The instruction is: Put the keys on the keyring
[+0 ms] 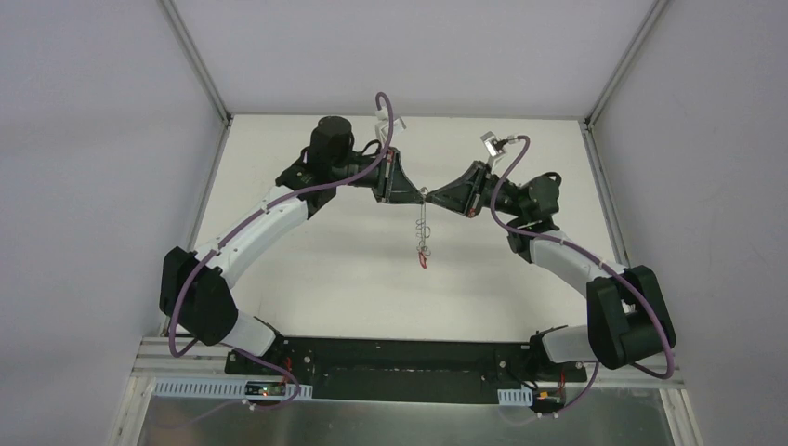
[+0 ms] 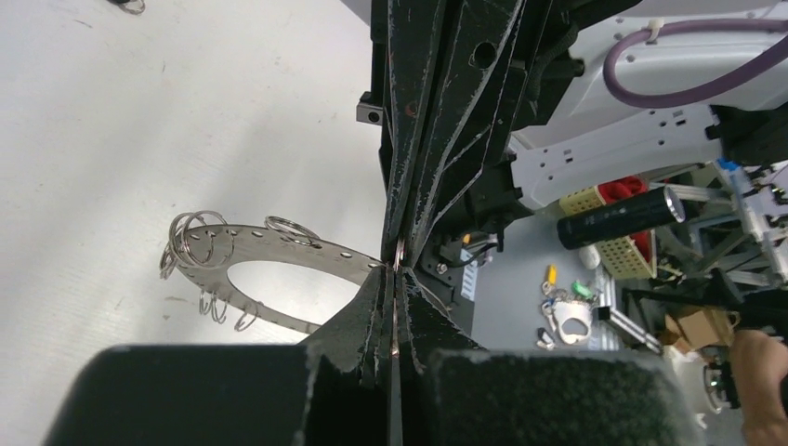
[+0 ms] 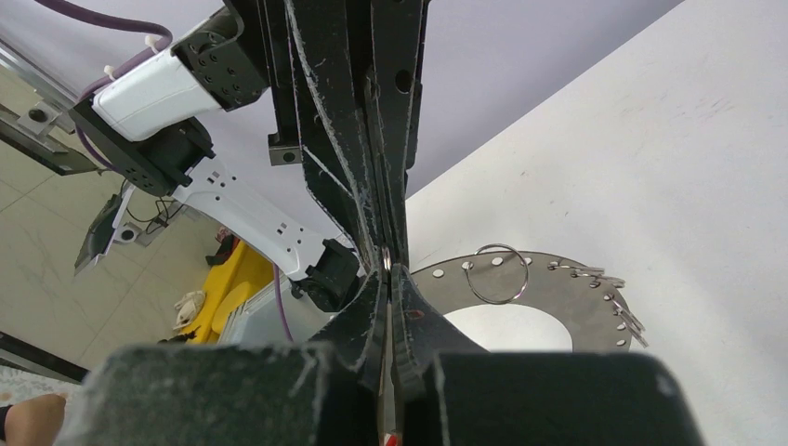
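The two arms meet tip to tip above the table. The keyring hangs edge-on beneath them, with a red-headed key at its low end. The left gripper has its fingers pressed together on the keyring's rim. The right gripper is closed just as tight, seemingly nipping a small wire loop at the same spot, though I cannot tell which one bears the weight. The step looks like handing the keyring from the right gripper to the left. To do it well, hold the left arm rigid, open the right gripper and draw it away only once the left grips firmly, and never loosen both grips together
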Available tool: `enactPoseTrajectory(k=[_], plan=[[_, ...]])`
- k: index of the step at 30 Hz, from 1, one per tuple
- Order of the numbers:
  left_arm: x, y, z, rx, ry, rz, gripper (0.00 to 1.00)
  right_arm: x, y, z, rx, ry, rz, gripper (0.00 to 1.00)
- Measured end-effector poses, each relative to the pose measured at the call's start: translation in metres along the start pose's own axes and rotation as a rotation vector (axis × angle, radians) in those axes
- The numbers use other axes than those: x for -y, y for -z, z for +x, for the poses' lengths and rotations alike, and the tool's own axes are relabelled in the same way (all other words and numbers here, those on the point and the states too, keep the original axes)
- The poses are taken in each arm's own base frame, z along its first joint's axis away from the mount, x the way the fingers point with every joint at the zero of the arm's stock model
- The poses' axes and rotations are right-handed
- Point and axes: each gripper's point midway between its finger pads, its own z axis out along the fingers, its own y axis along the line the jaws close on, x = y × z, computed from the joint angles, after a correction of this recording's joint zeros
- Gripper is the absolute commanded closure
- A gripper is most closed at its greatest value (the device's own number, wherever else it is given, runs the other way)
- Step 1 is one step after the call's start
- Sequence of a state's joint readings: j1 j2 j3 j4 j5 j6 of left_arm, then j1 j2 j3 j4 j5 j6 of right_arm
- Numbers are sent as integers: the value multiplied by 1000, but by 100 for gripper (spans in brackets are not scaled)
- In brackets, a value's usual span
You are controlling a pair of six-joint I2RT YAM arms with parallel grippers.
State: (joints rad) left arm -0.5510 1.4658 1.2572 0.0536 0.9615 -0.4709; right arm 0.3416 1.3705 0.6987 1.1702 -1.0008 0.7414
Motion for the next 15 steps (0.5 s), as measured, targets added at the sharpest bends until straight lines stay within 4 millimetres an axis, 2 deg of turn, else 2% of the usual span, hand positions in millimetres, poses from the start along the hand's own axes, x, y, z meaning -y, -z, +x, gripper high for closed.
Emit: enactPoseTrajectory(k=[5,9,15], plan=[[3,4,4,-61,-82,-39,100,0,0,6,-22,21,-9,82],[9,17,12,-165,-194,-97,100,5,3,9,-42,67,-3,73],[35,35,32,-344,-377,-123,100,2,7,17,-93,118,-26,61]])
